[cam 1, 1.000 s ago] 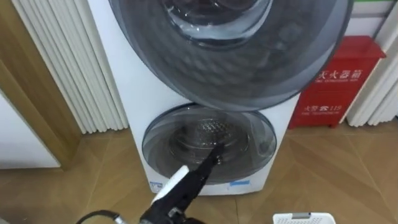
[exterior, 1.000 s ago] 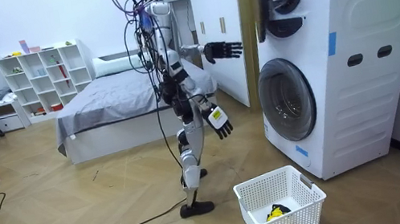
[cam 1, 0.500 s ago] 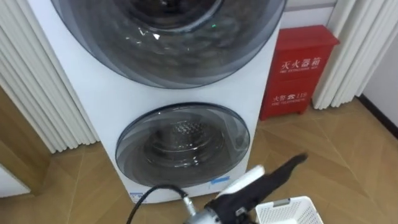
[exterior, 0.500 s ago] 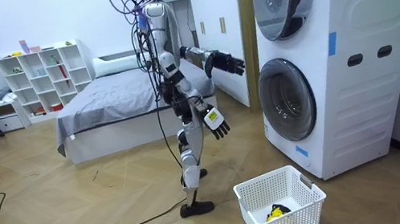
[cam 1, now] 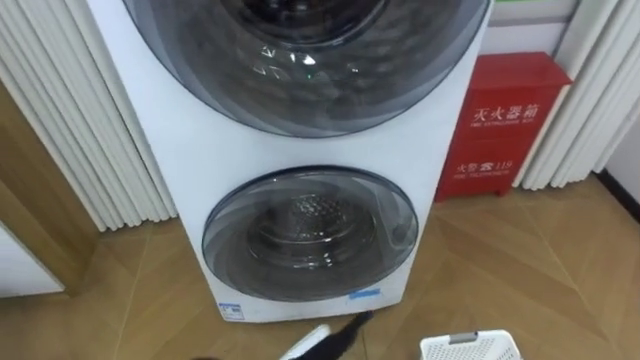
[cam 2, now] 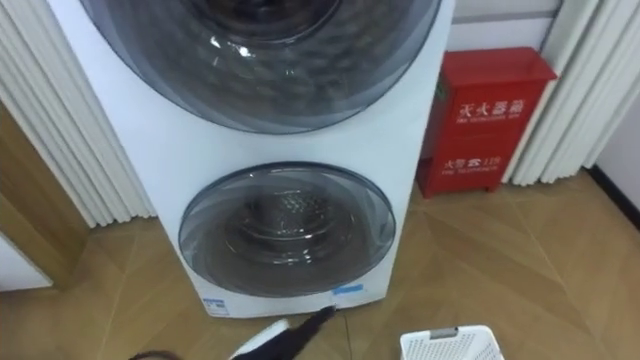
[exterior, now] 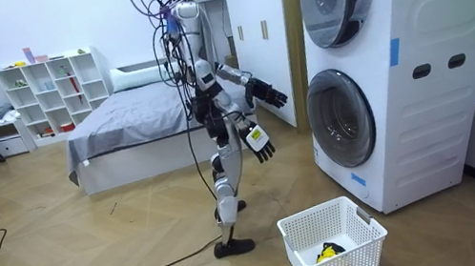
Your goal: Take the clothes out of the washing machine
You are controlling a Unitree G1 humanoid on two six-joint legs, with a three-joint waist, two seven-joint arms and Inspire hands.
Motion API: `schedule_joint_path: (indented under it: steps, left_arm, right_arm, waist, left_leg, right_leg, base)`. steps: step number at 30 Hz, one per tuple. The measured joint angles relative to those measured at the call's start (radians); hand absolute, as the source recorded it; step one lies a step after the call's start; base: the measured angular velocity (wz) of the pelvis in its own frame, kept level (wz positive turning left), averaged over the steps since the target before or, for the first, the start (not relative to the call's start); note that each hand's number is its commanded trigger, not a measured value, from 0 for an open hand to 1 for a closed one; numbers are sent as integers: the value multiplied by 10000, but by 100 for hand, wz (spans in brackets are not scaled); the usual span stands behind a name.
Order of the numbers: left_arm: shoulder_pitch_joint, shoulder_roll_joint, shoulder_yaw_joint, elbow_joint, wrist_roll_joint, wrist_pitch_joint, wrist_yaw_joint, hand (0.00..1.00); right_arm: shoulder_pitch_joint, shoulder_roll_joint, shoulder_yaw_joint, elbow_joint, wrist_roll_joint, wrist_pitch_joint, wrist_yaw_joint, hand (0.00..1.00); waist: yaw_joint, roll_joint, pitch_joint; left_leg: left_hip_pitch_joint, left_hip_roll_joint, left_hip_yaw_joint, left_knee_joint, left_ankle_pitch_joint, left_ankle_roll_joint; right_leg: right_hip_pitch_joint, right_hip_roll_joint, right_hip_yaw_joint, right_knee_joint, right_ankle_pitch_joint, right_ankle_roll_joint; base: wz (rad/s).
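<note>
Yellow-and-black cloth (exterior: 328, 251) lies in the white laundry basket (exterior: 361, 262) on the floor in front of the washing machine (exterior: 382, 70), so I judge at least one piece is out. The machine's lower door (cam 1: 310, 232) is closed, and I can't see clothes through it. My left robot hand (exterior: 270, 97) reaches toward the machine, fingers straight, empty. The right robot hand (exterior: 262, 143) hangs relaxed, empty, farther from it.

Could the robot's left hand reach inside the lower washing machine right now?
Probably not yet. The lower door looks shut, and the left robot hand hangs open in the air, short of it.
</note>
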Motion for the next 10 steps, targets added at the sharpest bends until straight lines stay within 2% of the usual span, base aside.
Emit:
schedule_joint_path:
  steps: [1, 3, 4, 6, 7, 9, 10]
  left_arm:
    - [47, -33, 178, 444, -11, -32, 96, 0]
    - [345, -166, 1276, 2148, -52, -156, 606, 0]
    - [464, -189, 1598, 2530, -92, -154, 793, 0]
    - [800, -239, 2989, 3987, -568, -317, 1436, 0]
    - [874, -240, 3389, 4329, -637, -317, 1583, 0]
    - [1390, -209, 4966, 5317, -672, -343, 2259, 0]
    - [1435, -182, 5273, 5683, -697, -342, 2427, 0]
  right_arm:
    - [5, -1, -29, 106, 183, 3, 33, 0]
    - [20, 37, -274, 584, 1049, 21, 29, 0]
    - [45, 37, -347, 729, 1335, 30, 30, 0]
    - [162, 66, -884, 1356, 2271, 74, 28, 0]
    - [269, 87, -1099, 1515, 2557, 81, 31, 0]
    - [623, 139, -1763, 1691, 3321, 259, 22, 0]
    - [716, 147, -1876, 1758, 3460, 284, 32, 0]
  waist:
    - [90, 3, -7]
    - [203, -26, -27]
    - [266, -28, -51]
    - [558, -18, -70]
    - [622, -16, -70]
    - [863, 31, -61]
    - [928, 51, -51]
  left_leg:
    - [27, 11, 6, 0, -37, -5]
    - [182, 20, 9, -51, -65, -14]
    - [221, 21, 18, -81, -73, -17]
    - [285, 31, 55, -126, -105, -26]
    - [297, 30, 55, -126, -111, -28]
    - [402, 38, 54, -140, -171, -39]
    - [453, 39, 56, -146, -188, -42]
  right_leg:
    - [11, 7, -57, -3, 0, 0]
    - [136, 5, -207, -18, 0, 0]
    - [154, 6, -212, -19, 0, 0]
    - [173, 10, -237, -20, 0, 0]
    - [185, 11, -248, -21, 0, 0]
    - [282, 17, -287, -19, 0, 0]
    - [315, 17, -276, -23, 0, 0]
  base:
    - [-7]
    - [-4]
    - [-6]
    - [-7]
    - [0]
    - [-2]
    - [-3]
